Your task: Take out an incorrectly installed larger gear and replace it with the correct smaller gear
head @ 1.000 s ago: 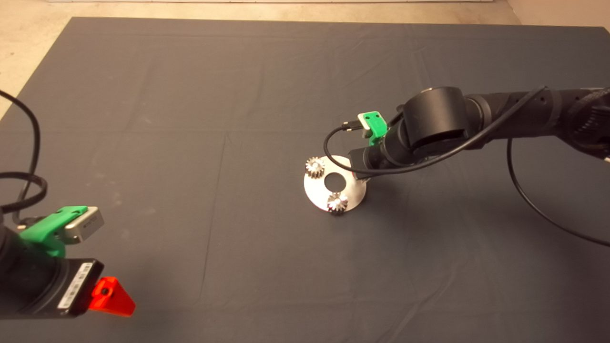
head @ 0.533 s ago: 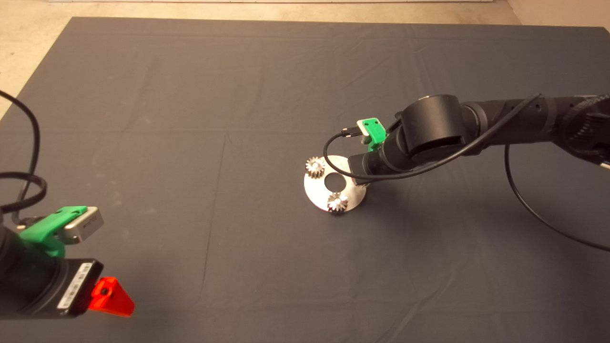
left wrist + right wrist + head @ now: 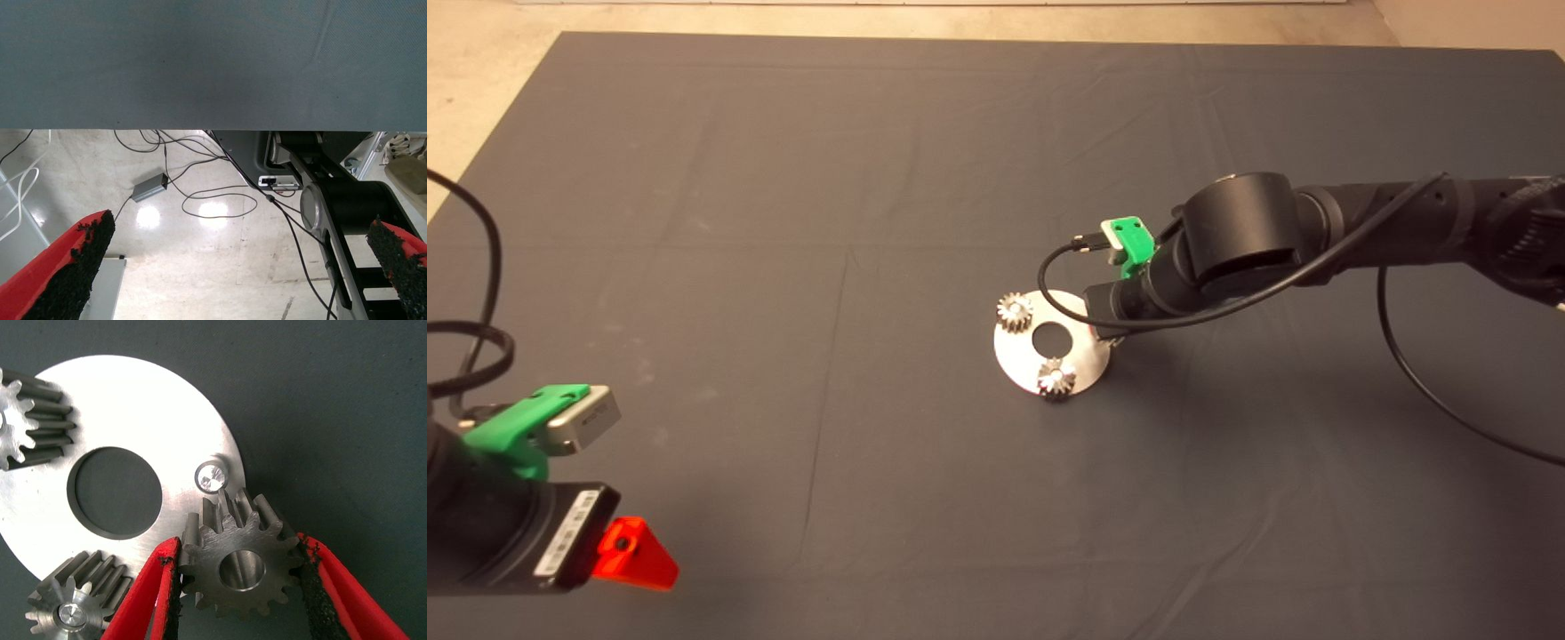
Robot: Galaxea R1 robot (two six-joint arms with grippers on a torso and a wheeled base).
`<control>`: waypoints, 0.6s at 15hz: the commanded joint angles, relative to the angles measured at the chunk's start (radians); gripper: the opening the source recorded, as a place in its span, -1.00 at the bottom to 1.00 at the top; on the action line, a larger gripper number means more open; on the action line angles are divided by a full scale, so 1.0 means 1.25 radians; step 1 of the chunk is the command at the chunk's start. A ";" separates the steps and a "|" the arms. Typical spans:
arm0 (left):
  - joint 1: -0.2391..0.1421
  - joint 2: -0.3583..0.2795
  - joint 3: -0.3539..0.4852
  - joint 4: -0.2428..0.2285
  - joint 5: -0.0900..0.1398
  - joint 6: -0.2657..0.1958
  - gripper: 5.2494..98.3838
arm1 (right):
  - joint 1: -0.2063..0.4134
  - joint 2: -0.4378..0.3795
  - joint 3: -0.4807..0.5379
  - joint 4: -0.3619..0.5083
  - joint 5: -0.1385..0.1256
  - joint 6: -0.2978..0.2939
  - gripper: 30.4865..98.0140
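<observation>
My right gripper (image 3: 240,590) is shut on the smaller gear (image 3: 207,550), a grey toothed gear with an open central hole. In the right wrist view it hangs over the rim of the round steel plate (image 3: 167,393), just beside a bare peg (image 3: 211,477). Two other small gears (image 3: 30,420) (image 3: 73,597) sit on pegs of the same plate (image 3: 1016,360). In the head view the right wrist (image 3: 1138,298) covers the held gear. The larger gear is out of view. My left gripper (image 3: 636,556) is parked at the lower left, its fingers (image 3: 63,270) wide apart.
The plate has a large central hole (image 3: 118,492). A black cable (image 3: 1423,373) loops from the right arm down over the dark mat (image 3: 783,222). Beyond the mat's edge, the left wrist view shows floor, cables and the robot's base (image 3: 333,207).
The right arm dipped slightly and then shifted a little to the right above the plate's right edge. The left arm has not moved.
</observation>
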 commanded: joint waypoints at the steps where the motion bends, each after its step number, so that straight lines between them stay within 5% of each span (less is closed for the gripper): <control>1: -0.009 -0.004 0.000 0.009 0.107 0.003 1.00 | 0.043 0.005 -0.008 -0.020 -0.085 -0.001 -0.73; 9: -0.009 -0.005 0.005 0.009 0.107 0.003 1.00 | 0.045 0.023 -0.025 -0.025 -0.083 -0.004 -0.73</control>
